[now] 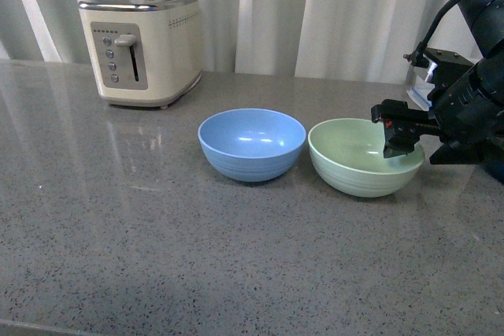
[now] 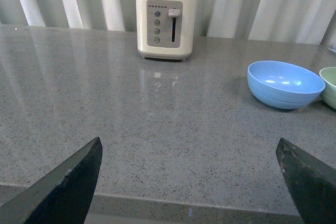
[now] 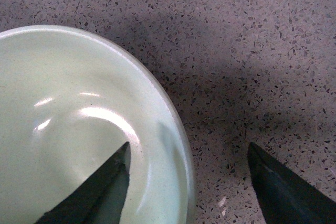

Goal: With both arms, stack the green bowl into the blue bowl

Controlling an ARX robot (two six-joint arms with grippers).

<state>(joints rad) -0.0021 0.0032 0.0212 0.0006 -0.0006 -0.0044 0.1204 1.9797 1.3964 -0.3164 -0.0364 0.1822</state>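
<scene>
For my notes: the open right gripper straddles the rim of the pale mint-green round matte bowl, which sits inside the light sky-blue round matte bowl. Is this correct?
No. The front view shows the mint-green bowl standing beside the sky-blue bowl, not inside it. The open right gripper does straddle its rim.

lt blue bowl point(image 1: 251, 147), mint-green bowl point(image 1: 354, 167), cream toaster point(image 1: 146, 49) w/ chrome top, grey speckled counter point(image 1: 157, 257)

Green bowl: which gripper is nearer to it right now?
Right. The right gripper is open astride the green bowl's rim, one finger inside, one outside. The left gripper hangs open far off by the counter's front edge, beyond the blue bowl.
</scene>
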